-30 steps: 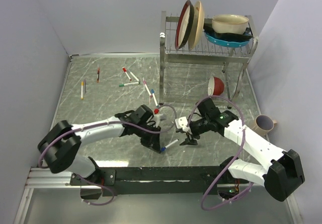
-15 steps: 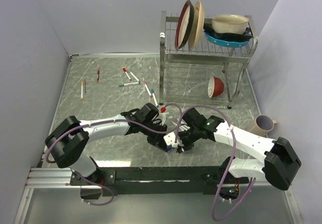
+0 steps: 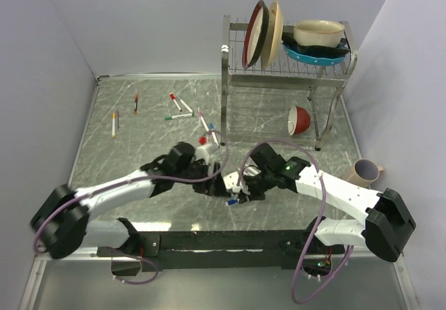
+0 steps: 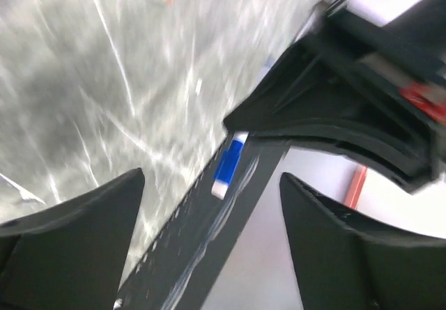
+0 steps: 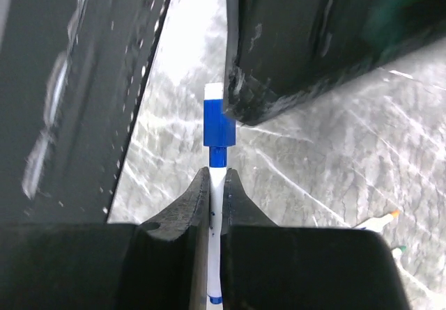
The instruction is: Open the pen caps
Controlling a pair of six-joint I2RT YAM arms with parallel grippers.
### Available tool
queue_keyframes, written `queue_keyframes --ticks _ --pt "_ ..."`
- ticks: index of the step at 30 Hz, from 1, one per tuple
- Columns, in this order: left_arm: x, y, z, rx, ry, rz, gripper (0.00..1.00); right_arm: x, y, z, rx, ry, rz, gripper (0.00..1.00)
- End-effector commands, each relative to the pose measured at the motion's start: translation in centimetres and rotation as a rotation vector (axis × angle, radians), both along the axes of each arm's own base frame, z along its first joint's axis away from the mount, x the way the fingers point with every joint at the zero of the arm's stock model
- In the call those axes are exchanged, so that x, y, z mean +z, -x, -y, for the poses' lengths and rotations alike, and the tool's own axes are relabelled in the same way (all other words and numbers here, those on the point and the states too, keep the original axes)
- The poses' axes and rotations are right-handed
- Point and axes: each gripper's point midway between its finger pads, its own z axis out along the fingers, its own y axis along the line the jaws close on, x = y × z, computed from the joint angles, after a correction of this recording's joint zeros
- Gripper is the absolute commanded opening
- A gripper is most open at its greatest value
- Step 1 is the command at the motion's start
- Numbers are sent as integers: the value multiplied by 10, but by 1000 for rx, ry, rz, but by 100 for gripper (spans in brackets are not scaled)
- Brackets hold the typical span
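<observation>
Right gripper (image 5: 217, 177) is clamped on the white barrel of a pen (image 5: 214, 268), its fingers pressed together on it. The blue cap (image 5: 219, 132) sticks out just past the tips and appears seated on the pen's end. Left gripper (image 4: 210, 178) is spread wide with nothing between its fingers (image 4: 83, 219). In its wrist view the blue cap sits ahead of the gap, beyond the tips. In the right wrist view the black body of the left gripper overlaps the cap's right side, and I cannot tell whether it touches. From overhead I see the two grippers meeting near the middle of the table (image 3: 139, 150), toward its near edge, with the capped end pointing near-left. Other capped pens (image 3: 179, 116) lie scattered at the far left of the table, well apart from both grippers. A dish rack (image 3: 279, 73) stands at the far right, and a mug (image 3: 366, 173) sits by the right edge.
</observation>
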Motion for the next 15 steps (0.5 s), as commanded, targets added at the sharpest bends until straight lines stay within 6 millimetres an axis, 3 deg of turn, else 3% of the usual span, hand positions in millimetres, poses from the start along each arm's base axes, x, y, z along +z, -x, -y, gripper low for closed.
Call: queue_keyframes --ticks 1,4,8,15 --pt "47 -37 -7 237 230 144 87 45 -16 -21 -124 -144 -103 0" --pt "59 -43 -13 334 335 150 95 59 -18 -25 -169 -213 -184 0" --pt "84 -55 -23 472 521 166 98 83 -37 -29 -310 -336 -332 0" --pt "121 -74 -42 646 700 221 97 96 -52 -36 -467 -445 -514 0"
